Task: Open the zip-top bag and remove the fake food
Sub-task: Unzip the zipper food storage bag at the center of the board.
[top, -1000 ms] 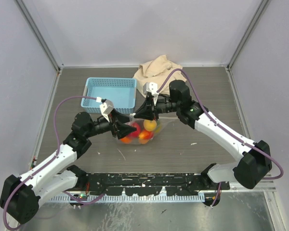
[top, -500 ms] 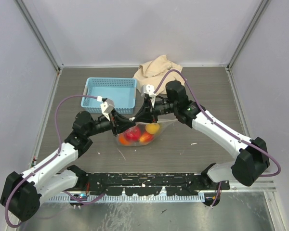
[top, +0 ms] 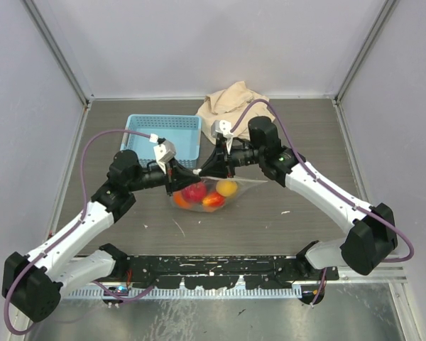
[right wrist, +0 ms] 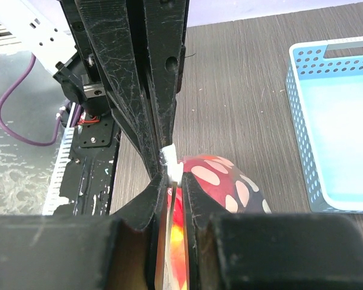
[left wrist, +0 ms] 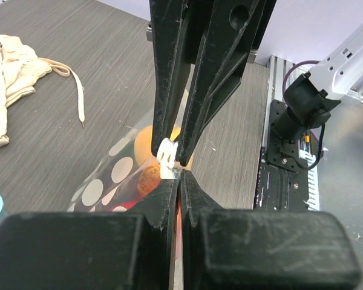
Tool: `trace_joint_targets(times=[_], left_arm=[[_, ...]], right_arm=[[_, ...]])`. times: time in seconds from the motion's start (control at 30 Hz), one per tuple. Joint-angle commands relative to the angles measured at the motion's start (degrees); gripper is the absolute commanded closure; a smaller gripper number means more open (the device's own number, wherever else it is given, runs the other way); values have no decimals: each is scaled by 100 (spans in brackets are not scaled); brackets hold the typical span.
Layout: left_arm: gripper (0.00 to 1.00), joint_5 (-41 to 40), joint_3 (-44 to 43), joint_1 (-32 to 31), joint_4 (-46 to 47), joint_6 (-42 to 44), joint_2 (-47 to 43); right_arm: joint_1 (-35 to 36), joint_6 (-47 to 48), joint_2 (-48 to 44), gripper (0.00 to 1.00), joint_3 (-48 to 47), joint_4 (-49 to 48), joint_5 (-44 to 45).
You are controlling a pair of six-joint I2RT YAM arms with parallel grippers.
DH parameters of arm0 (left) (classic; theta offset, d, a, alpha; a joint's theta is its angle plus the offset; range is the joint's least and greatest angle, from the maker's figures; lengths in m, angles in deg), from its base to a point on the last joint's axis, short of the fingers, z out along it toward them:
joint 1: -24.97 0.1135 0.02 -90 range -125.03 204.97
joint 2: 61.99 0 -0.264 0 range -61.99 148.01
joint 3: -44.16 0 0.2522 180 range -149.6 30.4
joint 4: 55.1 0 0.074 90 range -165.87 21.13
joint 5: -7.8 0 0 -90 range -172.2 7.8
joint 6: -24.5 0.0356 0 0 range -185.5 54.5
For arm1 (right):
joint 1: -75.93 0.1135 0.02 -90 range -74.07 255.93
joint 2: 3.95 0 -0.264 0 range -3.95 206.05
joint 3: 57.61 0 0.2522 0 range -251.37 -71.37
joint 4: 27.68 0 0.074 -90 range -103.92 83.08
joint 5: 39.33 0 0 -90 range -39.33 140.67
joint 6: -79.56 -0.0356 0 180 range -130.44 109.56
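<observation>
The left gripper (top: 172,172) has closed since a second ago and now pinches the top edge of the zip-top bag (top: 207,193). The right gripper (top: 211,168) pinches the same white strip (left wrist: 167,151) (the two grips almost meet). The bag rests mid-table (top: 312,135), seemingly unopened, with the fake food (top: 195,192) inside, so opening and emptying remain.

Inside zip-top bag (top: 243,185), fake food (top: 196,192)

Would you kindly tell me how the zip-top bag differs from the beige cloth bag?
The zip-top bag is clear, dotted, showing fake food; the cloth bag is opaque beige. The left gripper and right gripper pinch the zip-top bag; the cloth bag lies untouched. Both are soft.
</observation>
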Motion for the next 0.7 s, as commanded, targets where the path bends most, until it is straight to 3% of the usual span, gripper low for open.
trace_joint_targets(times=[0.0, 0.3, 0.67], left_arm=[[99, 311, -108, -11, 272, 326, 45], [100, 241, -149, 14, -371, 816, -444], [100, -657, -268, 2, -1337, 1561, -755]], right_arm=[[-31, -87, -197, 99, -146, -181, 79], [-44, 158, -411, 99, 197, -270, 257], [-422, 361, -846, 99, 629, -127, 282]])
